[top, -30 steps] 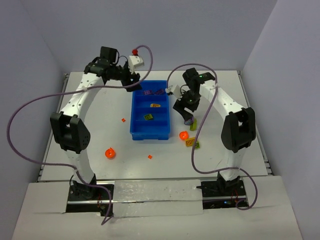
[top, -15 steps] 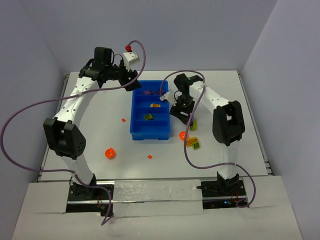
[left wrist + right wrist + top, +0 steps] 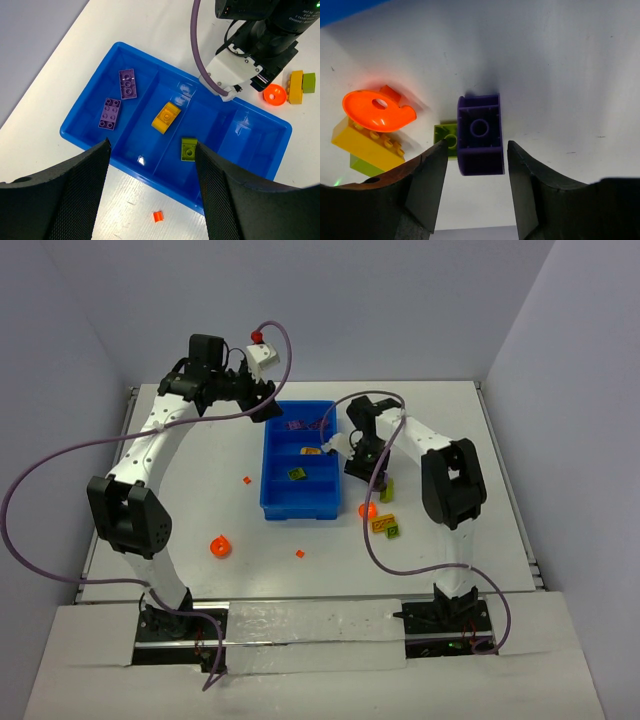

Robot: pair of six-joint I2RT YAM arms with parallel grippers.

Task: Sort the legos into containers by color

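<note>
Purple brick lies hollow side up on the white counter between the right claw's parted fingers, long axis along them. A lime piece touches one long side, with an orange disc and yellow brick near. The left wrist view shows the blue tray holding purple bricks, a yellow piece and a lime brick in separate compartments, under the wide-open left claw.
</note>
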